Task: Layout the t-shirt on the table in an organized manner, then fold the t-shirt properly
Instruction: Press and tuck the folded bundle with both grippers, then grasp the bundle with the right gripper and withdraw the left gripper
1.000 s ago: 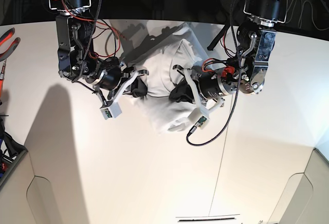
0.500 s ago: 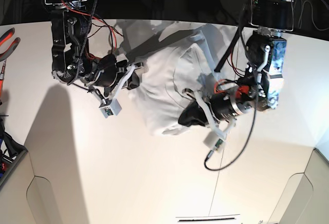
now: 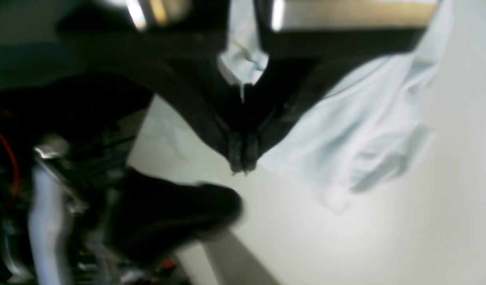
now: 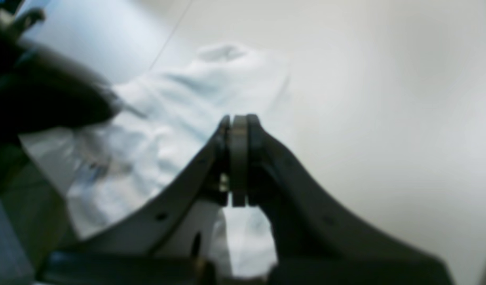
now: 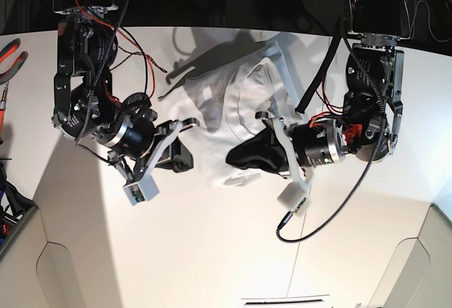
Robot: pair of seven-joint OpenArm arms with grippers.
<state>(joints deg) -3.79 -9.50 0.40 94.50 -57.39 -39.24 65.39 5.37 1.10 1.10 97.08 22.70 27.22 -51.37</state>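
The white t-shirt [image 5: 244, 99] is bunched and wrinkled between my two arms, over the far middle of the off-white table [image 5: 212, 237]. In the base view my left gripper [image 5: 236, 160] is on the right, shut above the t-shirt's lower edge. In the left wrist view a strip of cloth shows behind the shut fingers of the left gripper [image 3: 243, 168], and the t-shirt [image 3: 357, 130] lies on the table to the right. My right gripper [image 5: 185, 156] is shut above the t-shirt's left edge. The blurred right wrist view shows the right gripper [image 4: 237, 130] with a pale strip between its jaws, the t-shirt [image 4: 168, 118] behind.
Orange-handled pliers [image 5: 10, 57] lie at the left edge, with a dark bin [image 5: 10, 216] below them. A thin seam line [image 5: 304, 230] crosses the table. Rounded cut-outs [image 5: 70, 280] mark the front edge. A black cable [image 5: 311, 220] dangles under the left arm.
Both grippers have moved toward the table's front, still shut. The right gripper rose. The t-shirt still lies bunched on the table between them.
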